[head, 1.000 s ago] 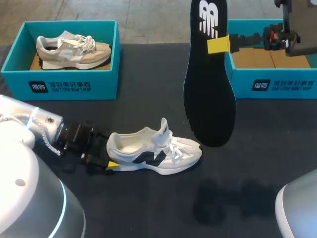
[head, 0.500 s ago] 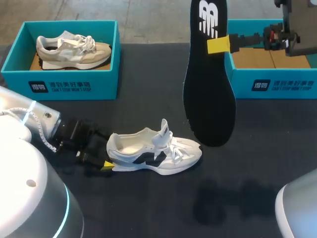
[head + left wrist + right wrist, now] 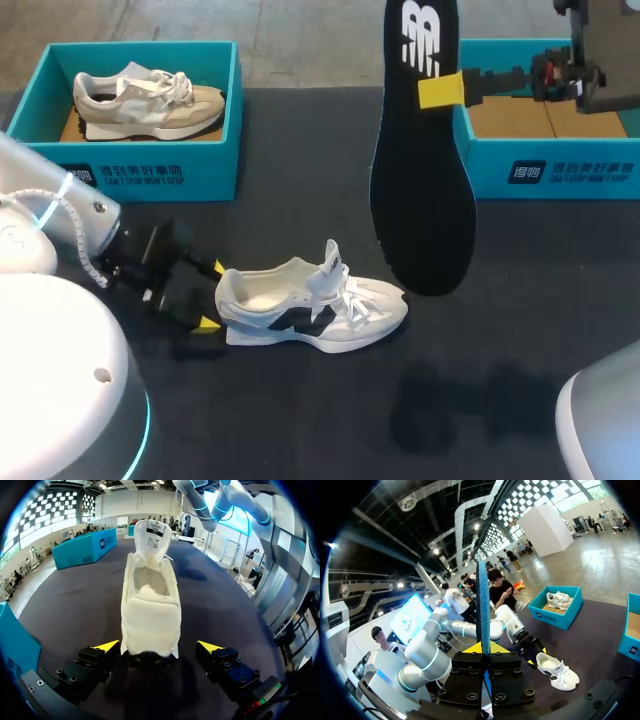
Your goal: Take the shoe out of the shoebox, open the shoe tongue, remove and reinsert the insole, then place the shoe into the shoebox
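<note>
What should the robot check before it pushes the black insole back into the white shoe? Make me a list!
1. Insole held firmly: the right gripper is shut on the black insole, which hangs in the air. Ok.
2. Shoe standing properly: the white shoe sits on its sole on the table. Ok.
3. Tongue pulled open: the tongue stands up and the opening shows. Ok.
4. Shoe held steady: the left gripper is open, with its fingers on either side of the heel and not touching it. Not ok.
5. Nothing stuck inside: the toe end is hidden. Cannot tell.
</note>
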